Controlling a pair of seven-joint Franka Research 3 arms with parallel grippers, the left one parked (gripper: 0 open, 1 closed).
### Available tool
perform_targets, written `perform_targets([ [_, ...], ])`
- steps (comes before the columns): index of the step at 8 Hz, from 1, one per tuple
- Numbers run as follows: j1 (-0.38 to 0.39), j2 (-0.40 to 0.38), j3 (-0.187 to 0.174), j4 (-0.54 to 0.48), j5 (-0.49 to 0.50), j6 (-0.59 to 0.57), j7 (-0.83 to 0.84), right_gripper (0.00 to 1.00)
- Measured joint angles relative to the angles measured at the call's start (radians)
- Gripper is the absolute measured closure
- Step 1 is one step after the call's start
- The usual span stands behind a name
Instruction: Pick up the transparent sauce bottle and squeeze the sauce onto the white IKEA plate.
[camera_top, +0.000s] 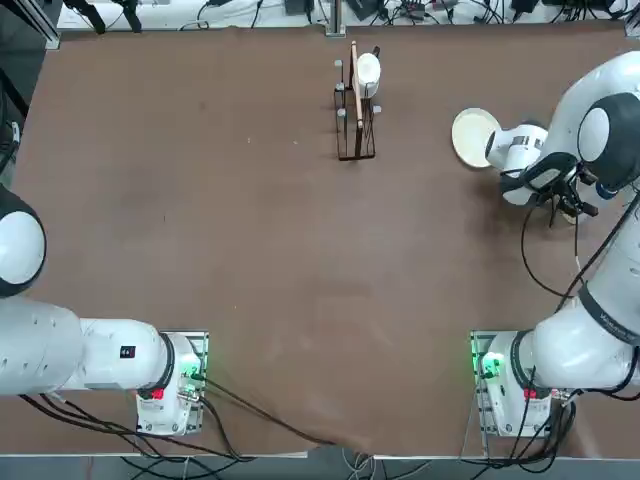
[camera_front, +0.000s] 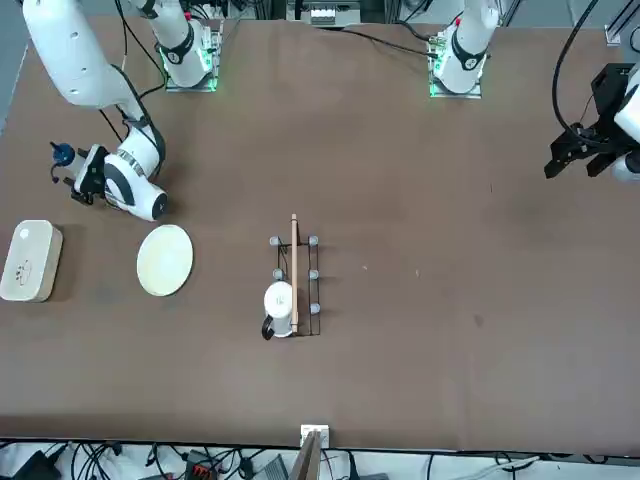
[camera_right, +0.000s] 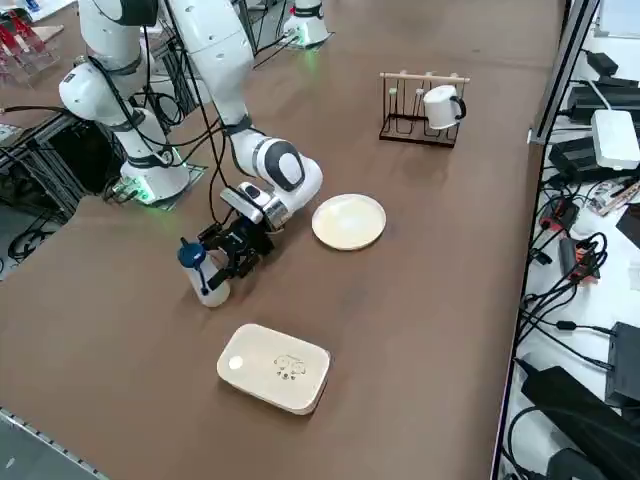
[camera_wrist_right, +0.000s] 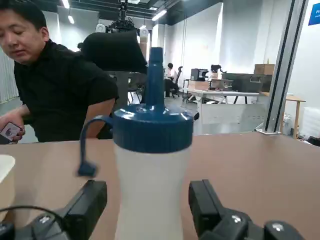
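The transparent sauce bottle (camera_right: 207, 280) stands upright on the brown table, cloudy-bodied with a blue nozzle cap (camera_wrist_right: 152, 125). My right gripper (camera_right: 218, 264) is low at the table, open, with one finger on each side of the bottle (camera_wrist_right: 150, 190) and a narrow gap at the left finger (camera_wrist_right: 86, 204). In the front view the bottle's blue cap (camera_front: 63, 154) shows just beyond the gripper (camera_front: 76, 178). The white IKEA plate (camera_right: 349, 221) lies flat a short way from the gripper, on the side of the arm's wrist (camera_top: 472, 135). Nothing shows on the plate (camera_front: 165, 260).
A white rectangular tray (camera_right: 275, 367) lies near the table's right edge, close to the bottle. A dark wire rack (camera_top: 355, 110) holding a white mug (camera_top: 368, 70) stands mid-table at the far side. A person in black (camera_wrist_right: 60, 95) sits beyond the table's edge.
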Motion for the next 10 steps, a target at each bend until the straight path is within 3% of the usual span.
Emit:
perform_targets([
  [2,0.019,-0.001,0.0,0.018,0.016,-0.015,-0.001,0.0],
  [5,0.084,-0.002,0.001,0.11,0.132,-0.083,-0.043,0.0],
  [8,0.177,-0.005,0.005,0.267,0.292,-0.137,-0.116,0.0],
  [10,0.214,-0.006,0.008,0.385,0.382,-0.14,-0.281,0.0],
])
